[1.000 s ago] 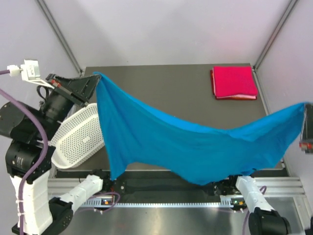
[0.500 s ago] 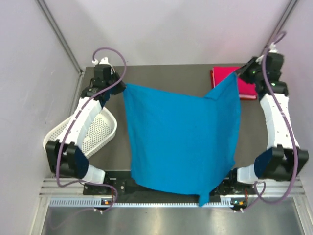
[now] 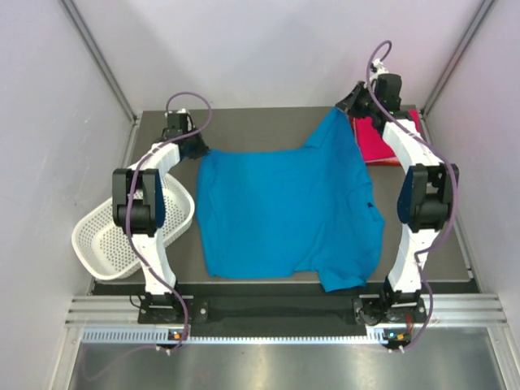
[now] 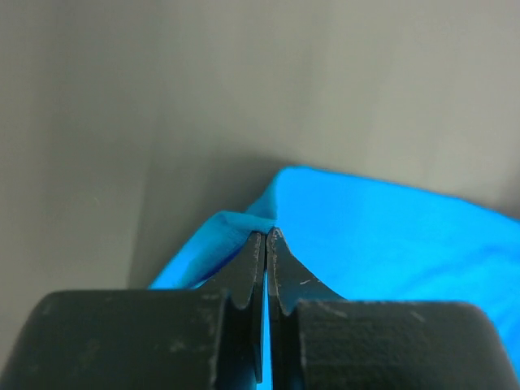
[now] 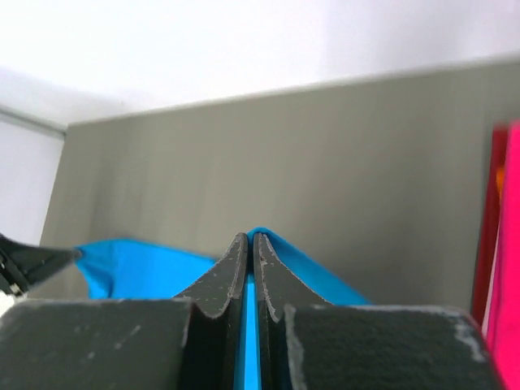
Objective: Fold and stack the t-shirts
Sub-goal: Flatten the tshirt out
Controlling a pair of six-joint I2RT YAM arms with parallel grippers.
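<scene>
Blue t-shirt (image 3: 284, 211) now down on table (image 3: 268, 130)

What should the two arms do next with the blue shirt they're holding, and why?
Probably set the far corners down and let go. The left gripper and right gripper are each shut on a far corner of the blue t-shirt, which already lies mostly spread on the table, so it looks ready for folding.

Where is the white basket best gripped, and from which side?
Pinch the rim of the white basket on its table side, from above, one finger inside. The thin mesh wall stands upright there, while its left part seems to overhang the table.
</scene>
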